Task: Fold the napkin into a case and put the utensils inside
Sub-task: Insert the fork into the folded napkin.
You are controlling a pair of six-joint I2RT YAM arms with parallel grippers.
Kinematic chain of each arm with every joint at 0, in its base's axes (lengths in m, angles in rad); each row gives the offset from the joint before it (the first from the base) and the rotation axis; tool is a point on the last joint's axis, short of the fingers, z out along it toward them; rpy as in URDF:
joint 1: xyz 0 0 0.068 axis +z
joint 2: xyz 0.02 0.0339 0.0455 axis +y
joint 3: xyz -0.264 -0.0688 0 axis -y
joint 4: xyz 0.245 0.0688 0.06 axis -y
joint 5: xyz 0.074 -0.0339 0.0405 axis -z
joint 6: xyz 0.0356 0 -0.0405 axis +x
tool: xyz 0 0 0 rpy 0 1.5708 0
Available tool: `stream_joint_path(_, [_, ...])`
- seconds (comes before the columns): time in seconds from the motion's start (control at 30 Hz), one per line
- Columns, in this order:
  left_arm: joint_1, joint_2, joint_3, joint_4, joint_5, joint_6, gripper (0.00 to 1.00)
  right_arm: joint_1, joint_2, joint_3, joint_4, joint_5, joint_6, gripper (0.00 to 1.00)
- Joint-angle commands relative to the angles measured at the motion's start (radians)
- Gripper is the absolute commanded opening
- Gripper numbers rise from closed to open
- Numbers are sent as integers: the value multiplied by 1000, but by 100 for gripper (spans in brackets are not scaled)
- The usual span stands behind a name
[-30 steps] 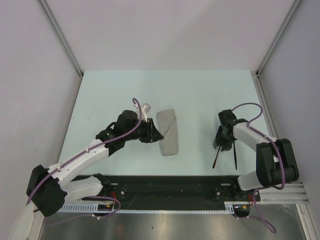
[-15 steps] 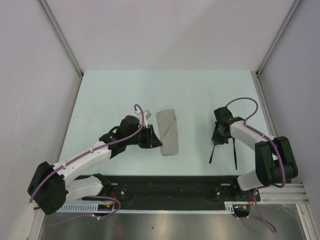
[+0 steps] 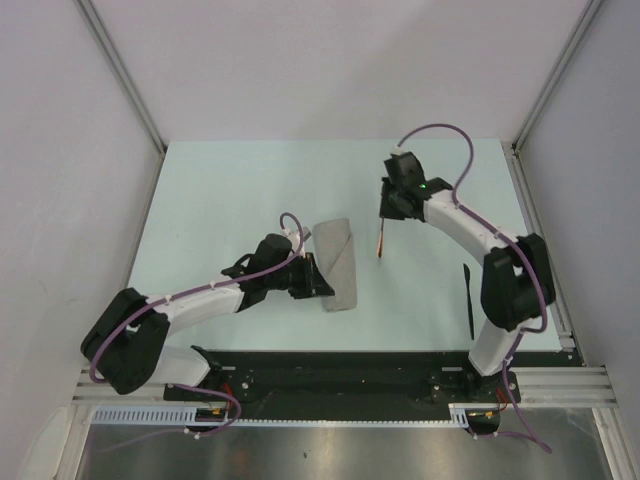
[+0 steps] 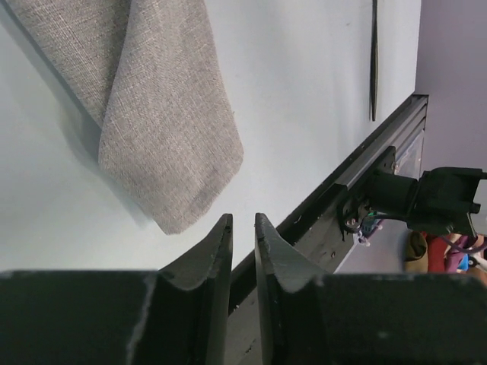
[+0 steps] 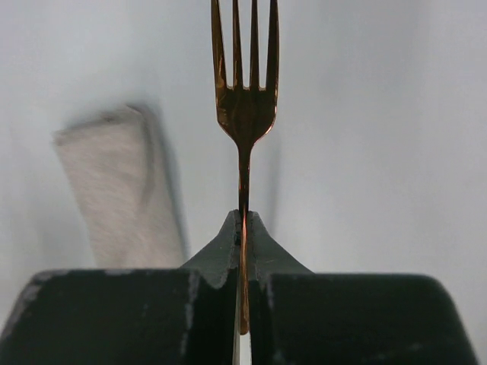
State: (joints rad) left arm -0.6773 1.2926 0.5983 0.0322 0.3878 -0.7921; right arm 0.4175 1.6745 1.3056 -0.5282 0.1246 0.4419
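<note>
The case (image 4: 163,114) is matt woven cloth, the fork (image 5: 245,114) glossy metal

so the non-task stuff here: everything sits on a pale mint green table (image 3: 250,190), plain matte top. it's boxed in by flat grey-lilac walls, one behind the table (image 3: 340,60), one on its left (image 3: 60,180), one on its right (image 3: 600,180). two slanted aluminium posts run up from the table's far corners, left (image 3: 120,75) and right (image 3: 560,72). along the table's near edge there's a long black rail (image 3: 340,370), then a white slotted cable duct (image 3: 350,424) just past that, and a brushed metal sheet (image 3: 330,455) nearest the camera. a short aluminium bar (image 3: 590,380) sticks out by the table's near right corner.
</note>
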Motion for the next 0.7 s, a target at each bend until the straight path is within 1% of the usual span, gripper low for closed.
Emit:
stream_joint_path(0.0, [5,85,0,172,62,-88,17,78,196,251,45,33,-74,0])
stream_joint_path(0.03, [4,106,-2,181,69,-104,16,96,232,305,34,38,-78,0])
stream_joint_path(0.07, [4,117,-3,186,68,-105,13,105,266,392,22,33,-83,0])
stream_joint_path(0.1, [4,123,-6,189,69,-107,13,113,328,438,2,33,-89,0])
stream_joint_path(0.17, [4,131,-21,193,68,-108,11,138,375,530,-10,38,-98,0])
stream_joint_path(0.23, [4,134,-41,201,63,-108,11,158,433,578,-16,38,-109,0])
stream_joint_path(0.27, [2,137,-46,209,62,-110,11,162,456,637,-26,38,-112,0])
stream_joint_path(0.43, [4,163,-72,238,69,-124,10,201,553,744,-79,47,-127,0])
stream_joint_path(0.53, [2,174,-75,247,66,-121,9,222,565,759,-107,53,-118,0])
stream_joint_path(0.67, [4,191,-81,256,69,-118,9,231,556,733,-134,44,-94,0])
